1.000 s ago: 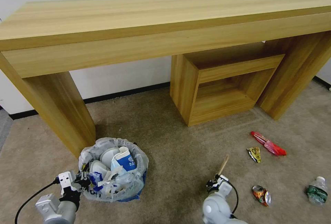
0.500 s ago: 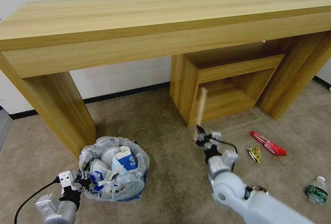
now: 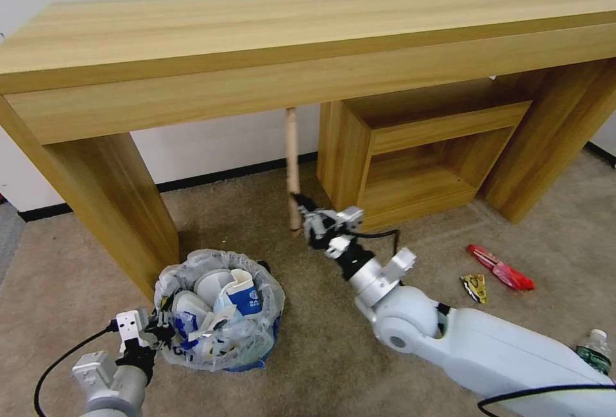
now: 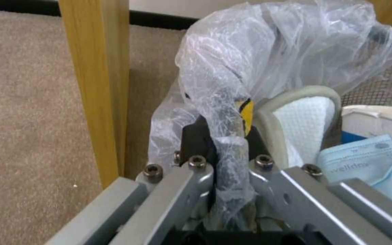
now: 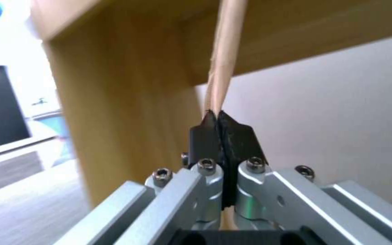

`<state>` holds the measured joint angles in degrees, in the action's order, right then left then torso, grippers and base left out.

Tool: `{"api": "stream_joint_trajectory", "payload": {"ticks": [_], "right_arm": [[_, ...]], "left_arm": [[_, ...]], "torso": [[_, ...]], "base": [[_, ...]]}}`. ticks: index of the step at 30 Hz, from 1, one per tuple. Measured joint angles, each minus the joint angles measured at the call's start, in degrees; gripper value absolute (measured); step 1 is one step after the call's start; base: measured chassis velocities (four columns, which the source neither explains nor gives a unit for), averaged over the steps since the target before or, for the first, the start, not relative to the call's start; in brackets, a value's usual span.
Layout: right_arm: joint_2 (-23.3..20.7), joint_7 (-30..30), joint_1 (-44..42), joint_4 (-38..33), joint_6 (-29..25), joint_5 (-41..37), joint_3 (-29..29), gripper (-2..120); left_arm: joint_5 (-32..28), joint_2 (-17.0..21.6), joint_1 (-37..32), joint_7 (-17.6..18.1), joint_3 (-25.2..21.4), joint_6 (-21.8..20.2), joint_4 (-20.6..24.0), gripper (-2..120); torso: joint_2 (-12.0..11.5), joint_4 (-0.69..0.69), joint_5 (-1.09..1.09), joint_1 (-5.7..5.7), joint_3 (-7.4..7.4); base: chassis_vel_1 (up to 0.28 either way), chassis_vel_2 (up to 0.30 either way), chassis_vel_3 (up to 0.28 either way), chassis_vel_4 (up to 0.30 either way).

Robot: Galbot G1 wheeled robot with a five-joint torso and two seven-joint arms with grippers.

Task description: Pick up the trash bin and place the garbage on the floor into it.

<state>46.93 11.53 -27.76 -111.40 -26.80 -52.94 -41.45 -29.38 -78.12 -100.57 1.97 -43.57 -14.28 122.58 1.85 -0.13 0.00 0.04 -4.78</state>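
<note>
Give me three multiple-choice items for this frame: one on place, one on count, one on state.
1. Where is the trash bin?
A. on the desk
B. on the floor beside the desk leg
C. inside the cubby

2. How many wrappers lie right of the right arm?
A. two
B. none
C. five

3. The right tool is:
A. open, empty
B. shut on the wooden stick
C. holding a bottle

Key: B, the bin sits on the floor; A, the red wrapper and the yellow wrapper; B, the fingers pinch the stick.
</note>
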Motion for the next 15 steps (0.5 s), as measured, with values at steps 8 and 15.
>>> {"api": "stream_joint_trajectory", "payload": {"ticks": [8,15], "right_arm": [[2.6,-1.6,9.7,1.2,-0.8,0.2,-12.9,0],[1.2,-1.5,8.9,1.2,-0.7,1.6,-16.0,0]], "left_arm": [[-0.4,-0.2,0.1,0.1,-0.5,0.0,0.4,3],[-0.5,-0.5,0.4,0.1,-0.7,0.0,0.2,3]], "torso": [[0.0,0.01,0.0,0.0,0.0],[0.0,0.0,0.0,0.0,0.0]], "base": [[0.0,0.0,0.0,0.0],[0.0,0.0,0.0,0.0]]}}
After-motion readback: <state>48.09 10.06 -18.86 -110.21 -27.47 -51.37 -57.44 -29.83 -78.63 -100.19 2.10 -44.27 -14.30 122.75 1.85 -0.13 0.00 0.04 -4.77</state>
